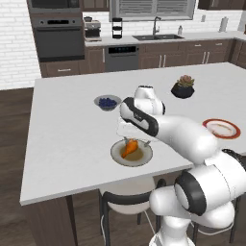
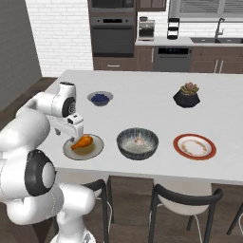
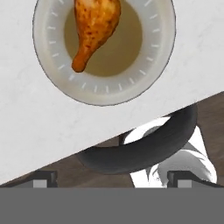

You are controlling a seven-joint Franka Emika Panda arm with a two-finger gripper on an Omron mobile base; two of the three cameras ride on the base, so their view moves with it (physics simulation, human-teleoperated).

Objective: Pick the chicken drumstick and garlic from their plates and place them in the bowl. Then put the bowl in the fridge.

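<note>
White desk carried everything. Right base view showed dark bowl with garlic inside, between beige plate and red-rimmed plate; in left base view arm hid bowl. Drumstick lay on beige plate, narrow end toward desk edge in hand view. Tool hovered above plate, fingertips wide apart, gripping nothing.
</note>
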